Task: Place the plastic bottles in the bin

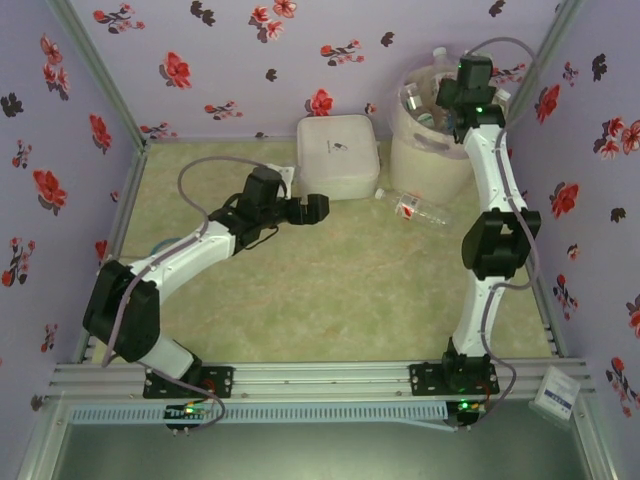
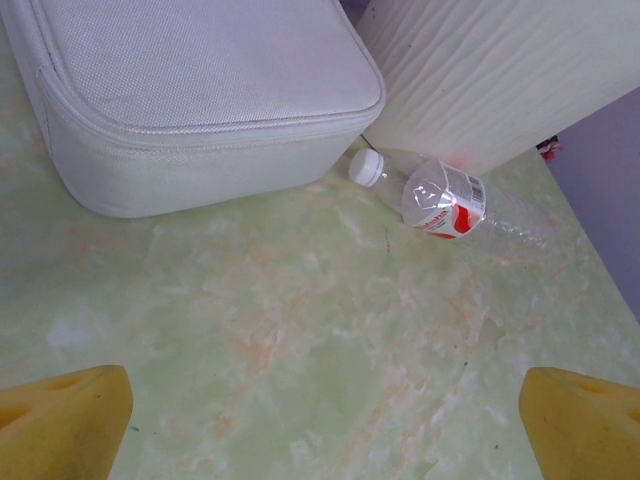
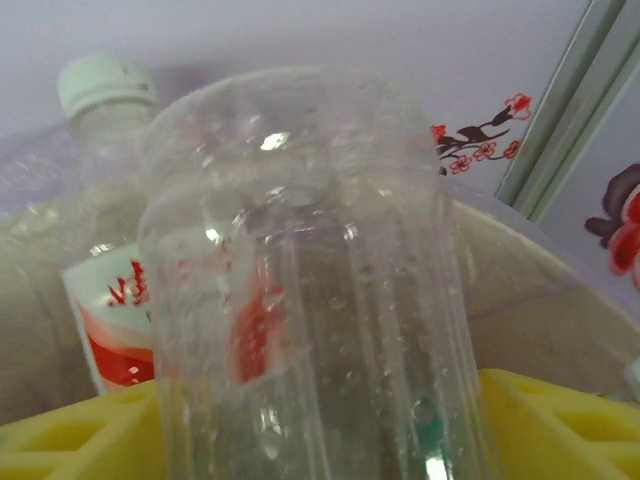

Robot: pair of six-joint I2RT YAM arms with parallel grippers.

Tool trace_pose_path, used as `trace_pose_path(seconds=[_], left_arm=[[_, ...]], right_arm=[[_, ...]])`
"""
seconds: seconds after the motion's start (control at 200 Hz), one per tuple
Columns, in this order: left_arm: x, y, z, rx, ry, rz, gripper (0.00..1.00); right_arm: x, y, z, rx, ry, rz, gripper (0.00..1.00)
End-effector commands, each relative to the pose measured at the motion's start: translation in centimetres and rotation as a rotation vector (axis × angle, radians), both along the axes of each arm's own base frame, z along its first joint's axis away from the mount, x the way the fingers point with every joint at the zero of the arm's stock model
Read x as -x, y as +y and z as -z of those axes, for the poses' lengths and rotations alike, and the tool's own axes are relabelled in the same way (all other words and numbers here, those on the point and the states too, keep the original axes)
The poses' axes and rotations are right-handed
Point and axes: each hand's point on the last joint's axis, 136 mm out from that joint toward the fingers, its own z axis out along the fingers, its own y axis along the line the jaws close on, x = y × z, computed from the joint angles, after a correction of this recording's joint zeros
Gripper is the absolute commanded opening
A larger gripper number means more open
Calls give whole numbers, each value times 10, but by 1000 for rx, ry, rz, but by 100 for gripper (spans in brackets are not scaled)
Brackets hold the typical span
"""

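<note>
Presently one clear bottle (image 2: 445, 200) lies on the table (image 2: 250, 330) at the near side of the bin (image 1: 425, 160). Judged light, thin-walled and slick; take it across the labelled midsection. Left gripper (image 2: 325, 420) stands apart. Right gripper (image 3: 320, 425) straddles a second bottle (image 3: 300, 250) over the bin; grip undeterminable.

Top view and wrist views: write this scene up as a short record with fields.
Bin: far right of the table, other bottles inside
Right gripper: over the bin, a clear bottle between its fingers; grip unclear
Loose bottle: on its side on the table by the bin's foot, white cap toward the box
Left gripper: open, empty, facing the loose bottle
Box: white, closed, left of the bin
</note>
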Motion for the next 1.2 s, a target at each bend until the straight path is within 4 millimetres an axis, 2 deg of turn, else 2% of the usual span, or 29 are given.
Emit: trace_pose_path(seconds=[0.0, 0.065, 0.15, 0.295, 0.355, 0.57, 0.685, 0.755, 0.9, 1.02, 1.195], left_arm=[[-1, 8, 0, -14, -10, -14, 100], [0, 8, 1, -13, -7, -14, 100], [-1, 8, 2, -17, -5, -14, 100], [-2, 7, 5, -19, -1, -15, 100], [-2, 6, 6, -19, 1, -13, 100], [-3, 5, 9, -21, 5, -7, 100], [-3, 5, 9, -19, 6, -8, 100], [-2, 5, 10, -18, 8, -10, 100], [-1, 6, 13, -25, 11, -7, 100], [-1, 6, 13, -24, 11, -7, 100], [-2, 6, 14, -23, 12, -8, 100]], right_arm=[[18, -9, 22, -131, 138, 21, 84], [21, -8, 11, -133, 116, 13, 88], [25, -5, -14, -134, 47, -16, 93], [40, -5, -55, -112, -34, -19, 95], [47, -5, -64, -101, -46, -17, 95], [57, 15, -75, 43, -41, -31, 95], [61, 22, -66, 73, -5, -25, 90], [62, 22, -56, 56, 1, -18, 81], [58, 15, -23, -6, 56, -7, 65], [53, 24, 7, -85, 110, -50, 54], [44, 46, 40, -241, 184, -144, 52]])
